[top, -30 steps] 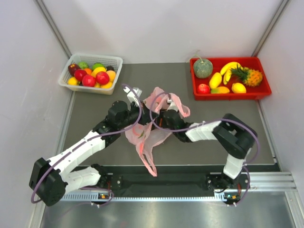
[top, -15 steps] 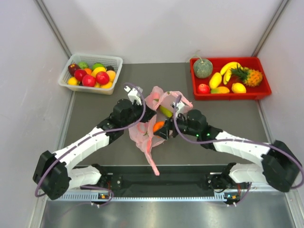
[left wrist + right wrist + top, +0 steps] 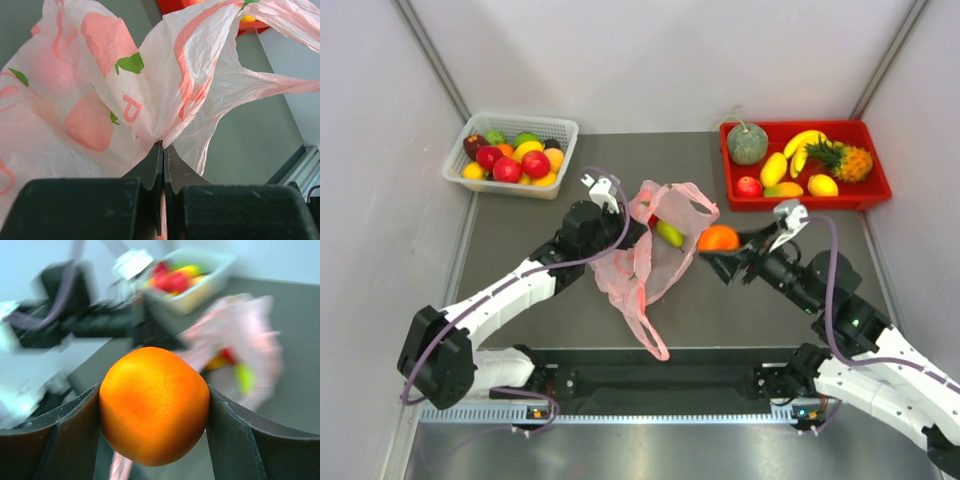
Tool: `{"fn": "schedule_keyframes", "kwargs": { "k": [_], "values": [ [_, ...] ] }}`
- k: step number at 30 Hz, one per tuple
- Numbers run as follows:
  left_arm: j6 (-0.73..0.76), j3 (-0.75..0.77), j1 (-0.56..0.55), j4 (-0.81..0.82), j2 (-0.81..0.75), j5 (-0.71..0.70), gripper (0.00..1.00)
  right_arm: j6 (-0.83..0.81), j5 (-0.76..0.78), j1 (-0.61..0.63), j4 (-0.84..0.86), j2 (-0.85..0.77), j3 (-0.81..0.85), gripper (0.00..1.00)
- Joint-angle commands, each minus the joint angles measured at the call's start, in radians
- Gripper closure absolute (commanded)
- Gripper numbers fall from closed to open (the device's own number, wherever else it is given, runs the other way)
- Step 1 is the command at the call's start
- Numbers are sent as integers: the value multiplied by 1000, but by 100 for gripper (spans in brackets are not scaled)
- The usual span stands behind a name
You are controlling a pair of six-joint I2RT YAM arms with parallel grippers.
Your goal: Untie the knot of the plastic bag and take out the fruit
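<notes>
At the far left corner of the dark grey tabletop (image 3: 540, 215) sits a white plastic mesh basket (image 3: 510, 152), heaped with red, yellow, orange and green fruit. The left arm reaches in from the near left. Its tool (image 3: 162, 147) has both black fingers pressed together on a gathered fold of the thin, crinkly pink plastic bag (image 3: 650, 250), and the film bunches right where the tips meet. The bag sits mid-tabletop, printed with red marks and small green leaves. It is pulled up toward the far side, and a loose pink handle strip (image 3: 645, 325) trails down toward the near edge. A small yellow-green fruit (image 3: 669, 234) shows through the plastic, with something red blurred behind it in the right wrist view.

Just beside the bag's right edge is a round orange fruit (image 3: 718, 238), outside the bag. I cannot tell whether it touches the plastic. The right tool (image 3: 152, 390) is clamped on it, one dark finger against each side, and the orange fills the gap. Farther right, at the back, is a red plastic tray (image 3: 865, 195). It holds a grey-green melon (image 3: 747, 145), yellow bananas (image 3: 802, 147), a spiky pineapple (image 3: 845, 160) and a few smaller pieces.
</notes>
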Motion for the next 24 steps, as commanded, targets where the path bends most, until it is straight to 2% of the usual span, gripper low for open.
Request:
{"fn": "schedule_keyframes", "kwargs": {
  "k": [1, 2, 4, 7, 10, 15, 17, 20, 21, 22, 24],
  "values": [
    [5, 11, 4, 63, -1, 36, 100, -42, 528, -34, -96, 54, 79, 100],
    [5, 11, 4, 62, -4, 48, 100, -45, 661, -66, -101, 87, 119, 100],
    [6, 13, 4, 57, -7, 61, 100, -37, 714, -123, -101, 202, 160, 100],
    [5, 13, 4, 50, -24, 75, 100, 36, 626, -375, -78, 349, 231, 100],
    [5, 11, 4, 40, -36, 93, 100, 122, 488, -567, -47, 515, 288, 100],
    [9, 6, 4, 33, -51, 122, 100, 127, 327, -703, -1, 820, 446, 100],
    [11, 5, 3, 33, -50, 131, 100, 111, 319, -732, 0, 897, 499, 100],
    [9, 5, 3, 36, -48, 144, 100, 92, 285, -763, -64, 1054, 669, 99],
    [9, 5, 3, 36, -48, 145, 100, 87, 277, -767, -83, 1125, 703, 95],
    [8, 8, 3, 37, -48, 153, 100, 81, 274, -777, -98, 1158, 736, 79],
    [12, 8, 3, 37, -47, 161, 100, 70, 241, -784, -135, 1244, 821, 54]
  ]
}}
